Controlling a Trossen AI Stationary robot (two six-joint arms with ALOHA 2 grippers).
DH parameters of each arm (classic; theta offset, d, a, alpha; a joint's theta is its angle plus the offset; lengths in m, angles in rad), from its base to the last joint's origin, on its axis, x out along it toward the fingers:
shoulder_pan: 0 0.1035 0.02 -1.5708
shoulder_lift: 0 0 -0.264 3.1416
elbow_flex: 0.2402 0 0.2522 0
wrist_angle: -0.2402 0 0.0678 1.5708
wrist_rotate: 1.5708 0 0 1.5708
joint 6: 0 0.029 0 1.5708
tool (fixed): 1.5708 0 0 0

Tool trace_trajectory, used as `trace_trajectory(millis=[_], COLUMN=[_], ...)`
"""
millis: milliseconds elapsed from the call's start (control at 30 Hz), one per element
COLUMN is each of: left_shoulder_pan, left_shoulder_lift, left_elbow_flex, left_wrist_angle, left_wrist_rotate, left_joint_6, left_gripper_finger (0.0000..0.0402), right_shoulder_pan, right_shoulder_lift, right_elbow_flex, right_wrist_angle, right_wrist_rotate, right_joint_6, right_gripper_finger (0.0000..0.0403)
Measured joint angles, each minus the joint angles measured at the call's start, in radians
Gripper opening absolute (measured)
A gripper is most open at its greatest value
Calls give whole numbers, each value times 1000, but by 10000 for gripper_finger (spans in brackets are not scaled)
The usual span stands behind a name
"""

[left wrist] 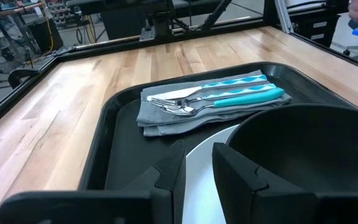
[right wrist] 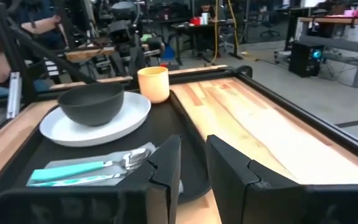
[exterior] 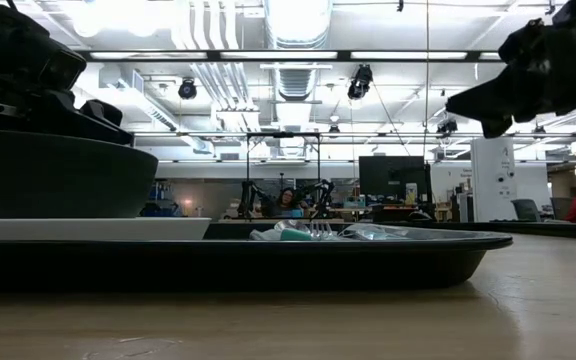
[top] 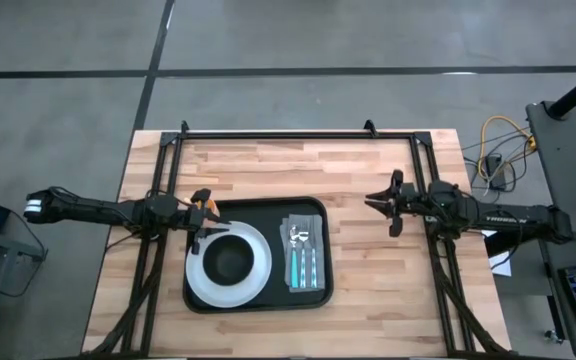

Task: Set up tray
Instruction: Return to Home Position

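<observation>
**Spotter:** What's nearest your left gripper [top: 200,218]?

**Me:** Its fingers [left wrist: 166,180] are slightly apart and hold nothing. Just below and ahead of them I see the white plate [top: 260,278] with the dark bowl [left wrist: 303,149] on it. Farther ahead, past the bowl, the grey napkin [left wrist: 160,118] carries the cutlery [left wrist: 229,98]. All of that sits inside the tray [top: 263,213], which lies mid-table between my two arms.

**Spotter:** And the right?

**Me:** The right gripper [top: 380,205] hangs over bare table [top: 388,290], clear of the tray's rim. Its fingers are likewise a little apart and empty. Ahead of them comes the napkin end of the tray, then the plate and bowl. Farthest off is a yellow cup [right wrist: 153,84], standing just beside the left fingers.

**Spotter:** Looks set, then. Any worries?

**Me:** I judge that only the retreat home is left, and the left arm is the risk. Its fingers are close above the bowl and next to the cup. If I pull back with any dip or sideways swing, I could clip the bowl's rim or tip the cup. I could also drag the tray askew and scatter the cutlery, so I'd lift before withdrawing. The right arm has room, and only a swing toward the tray would nudge it.
</observation>
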Motion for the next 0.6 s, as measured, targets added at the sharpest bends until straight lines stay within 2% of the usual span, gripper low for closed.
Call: trace_trajectory(millis=[367, 600], left_shoulder_pan=[0, 0], left_shoulder_lift=[0, 0], left_elbow_flex=[-1, 1], left_wrist_angle=[0, 0], left_wrist_rotate=[0, 0], left_joint_6=[0, 0], left_gripper_finger=[62, 62], right_shoulder_pan=[21, 21], right_shoulder_lift=[-127, -169], right_elbow_flex=[-25, -27], right_wrist_angle=[-147, -233], right_wrist_rotate=[4, 68], right_joint_6=[-8, -28], right_gripper_finger=[68, 68])
